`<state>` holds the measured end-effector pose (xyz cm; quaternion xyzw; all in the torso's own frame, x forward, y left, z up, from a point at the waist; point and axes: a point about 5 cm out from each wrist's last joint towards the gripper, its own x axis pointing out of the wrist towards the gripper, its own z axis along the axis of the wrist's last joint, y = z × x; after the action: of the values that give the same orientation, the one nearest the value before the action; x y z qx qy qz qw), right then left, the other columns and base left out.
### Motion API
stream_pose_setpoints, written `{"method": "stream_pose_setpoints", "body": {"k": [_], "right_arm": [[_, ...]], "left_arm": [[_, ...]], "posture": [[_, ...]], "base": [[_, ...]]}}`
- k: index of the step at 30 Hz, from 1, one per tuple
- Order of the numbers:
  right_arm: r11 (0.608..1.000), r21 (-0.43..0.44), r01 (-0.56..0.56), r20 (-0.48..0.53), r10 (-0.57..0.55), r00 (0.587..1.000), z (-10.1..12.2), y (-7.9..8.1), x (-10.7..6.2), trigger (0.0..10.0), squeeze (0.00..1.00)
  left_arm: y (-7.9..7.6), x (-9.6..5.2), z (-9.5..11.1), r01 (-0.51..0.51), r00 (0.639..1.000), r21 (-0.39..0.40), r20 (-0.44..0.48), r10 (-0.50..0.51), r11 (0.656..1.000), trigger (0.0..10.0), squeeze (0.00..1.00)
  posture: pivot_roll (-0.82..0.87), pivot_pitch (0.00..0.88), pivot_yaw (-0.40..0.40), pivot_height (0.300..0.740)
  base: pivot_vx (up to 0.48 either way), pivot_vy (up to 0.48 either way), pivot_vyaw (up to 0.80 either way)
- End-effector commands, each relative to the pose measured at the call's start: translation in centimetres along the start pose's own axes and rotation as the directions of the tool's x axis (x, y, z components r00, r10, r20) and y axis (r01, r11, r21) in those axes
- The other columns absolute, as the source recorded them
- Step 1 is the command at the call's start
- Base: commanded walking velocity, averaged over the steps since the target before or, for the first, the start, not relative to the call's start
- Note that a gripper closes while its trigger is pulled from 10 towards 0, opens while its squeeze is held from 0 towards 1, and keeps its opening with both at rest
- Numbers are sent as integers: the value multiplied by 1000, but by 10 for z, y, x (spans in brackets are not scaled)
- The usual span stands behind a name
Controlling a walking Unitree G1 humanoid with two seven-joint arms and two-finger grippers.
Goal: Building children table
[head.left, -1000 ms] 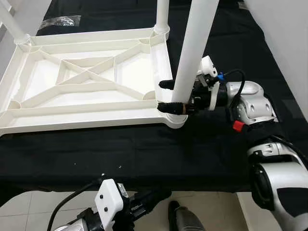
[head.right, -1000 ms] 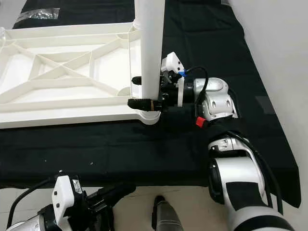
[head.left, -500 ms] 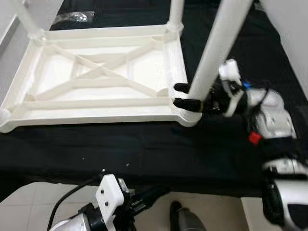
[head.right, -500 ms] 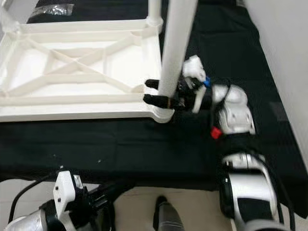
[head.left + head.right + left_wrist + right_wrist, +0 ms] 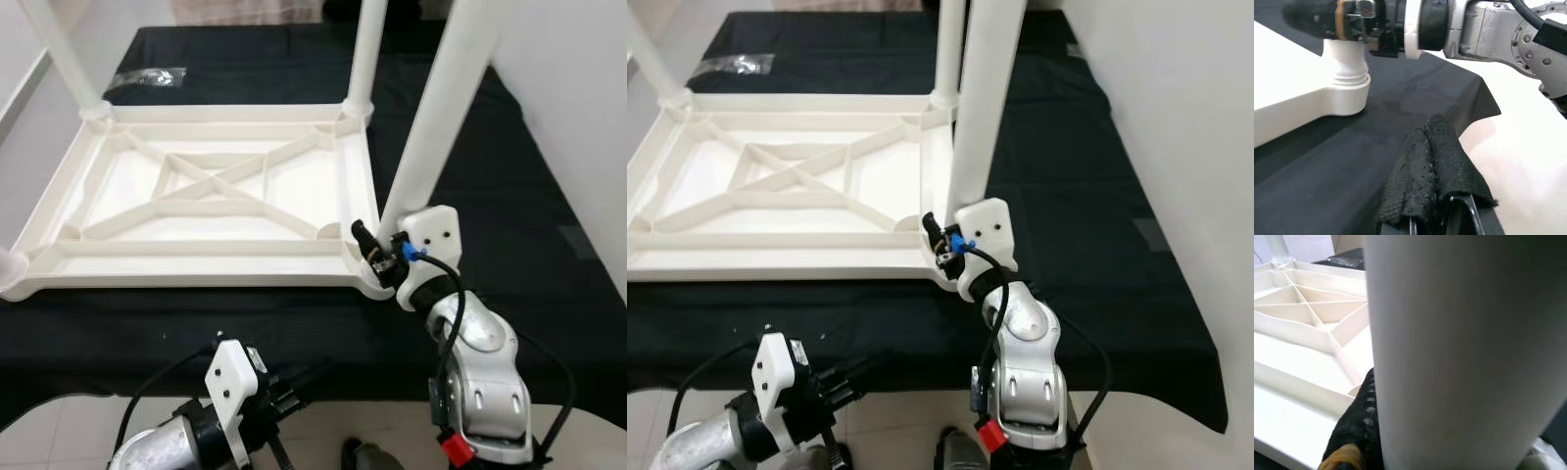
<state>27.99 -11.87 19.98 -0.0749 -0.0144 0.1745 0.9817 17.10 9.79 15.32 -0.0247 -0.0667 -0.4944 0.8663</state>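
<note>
A white children's table top [image 5: 196,250] lies upside down on a black cloth. A white leg [image 5: 431,127] rises from its near right corner socket [image 5: 1347,73]. My right gripper [image 5: 372,252] is shut on the base of that leg, just above the socket, with the forearm reaching in from the near side. In the right wrist view the leg [image 5: 1464,347] stands close, with one black finger [image 5: 1356,426] beside it. My left gripper [image 5: 299,377] hangs low in front of the table's near edge, its fingers [image 5: 1422,166] pressed together with nothing between them.
Two more legs stand in the far left [image 5: 59,49] and far right [image 5: 364,49] corners. A clear plastic bag [image 5: 147,75] lies on the cloth at the far left. A white wall [image 5: 578,98] runs close along the right. Tiled floor [image 5: 59,431] lies below the near edge.
The camera has shifted and risen. My right forearm now reaches the leg from the near side instead of from the right, still gripping the leg's base. The left gripper stays low.
</note>
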Motion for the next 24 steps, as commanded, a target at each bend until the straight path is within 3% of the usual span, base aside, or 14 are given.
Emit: {"method": "stream_pose_setpoints", "body": {"k": [1, 2, 3, 4, 6, 8, 13, 14, 15, 16, 17, 18, 19, 24], "right_arm": [[995, 74, -74, -171, 85, 982, -35, 6, 7, 10000, 0], [984, 113, -136, -112, 149, 982, -25, 6, 10, 10000, 0], [967, 111, -230, -33, 235, 971, -13, 2, 15, 10000, 1000], [934, 122, -336, 27, 335, 942, -2, -1, 17, 10000, 1000], [911, 130, -391, 64, 385, 921, 9, 2, 14, 10000, 1000], [837, -3, -547, 112, 544, 832, 36, -25, 13, 10000, 1000], [808, -43, -587, 105, 588, 802, 42, -36, 13, 10000, 1000], [758, -86, -646, 76, 652, 755, 44, -44, 11, 10000, 1000], [621, -132, -773, -18, 778, 628, 43, -49, 4, 10000, 4], [621, -132, -773, -18, 778, 628, 43, -49, 4, 10000, 4], [541, -142, -829, -99, 825, 556, 43, -56, 4, 10000, 0], [541, -142, -829, -99, 825, 556, 43, -56, 4, 10000, 0], [495, -166, -853, -133, 846, 517, 48, -63, 11, 10000, 0], [499, -211, -840, -58, 852, 521, 74, -72, 41, 10000, 0]], "left_arm": [[-3, -1, -1, -14, 1000, 6, -3, 14, 1000, 10000, 0], [-3, -1, -1, -19, 1000, 9, -1, 19, 1000, 10000, 0], [-4, -1, 0, -17, 1000, 6, 0, 17, 1000, 10000, 0], [-5, -2, 0, -12, 1000, 1, 0, 12, 1000, 10000, 0], [-6, -1, 0, -4, 1000, -4, 1, 4, 1000, 10000, 0], [-8, -2, 0, 7, 1000, -10, 1, -7, 1000, 10000, 0], [-9, -3, 1, 9, 1000, -12, 2, -9, 1000, 10000, 0], [-10, -3, 1, 9, 1000, -13, 2, -9, 1000, 10000, 0], [-11, -4, 2, 10, 1000, -15, 1, -10, 1000, 10000, 0], [-11, -4, 2, 10, 1000, -15, 1, -10, 1000, 10000, 0], [-13, -5, 3, 12, 1000, -17, -2, -12, 1000, 10000, 0], [-13, -5, 3, 12, 1000, -17, -2, -12, 1000, 10000, 0], [-15, -6, 3, 13, 1000, -19, -5, -13, 1000, 10000, 0], [-20, -9, 4, 11, 1000, -24, -18, -11, 1000, 10000, 0]], "posture": [[23, 250, -62, 740], [22, 252, -62, 740], [23, 259, -58, 740], [28, 264, -55, 740], [29, 265, -54, 740], [36, 277, -44, 740], [40, 281, -42, 740], [46, 286, -38, 740], [54, 297, -33, 740], [54, 297, -33, 740], [76, 306, -32, 740], [76, 306, -32, 740], [90, 309, -36, 740], [129, 324, -34, 740]], "base": [[0, 0, 0], [0, 0, 0], [0, 0, 0], [0, 0, 0], [0, 0, 0], [0, 0, 0], [0, 0, 0], [0, 0, 0], [0, 0, 0], [0, 0, 0], [0, 0, 0], [0, 0, 0], [0, 0, 0], [0, 0, 0]]}}
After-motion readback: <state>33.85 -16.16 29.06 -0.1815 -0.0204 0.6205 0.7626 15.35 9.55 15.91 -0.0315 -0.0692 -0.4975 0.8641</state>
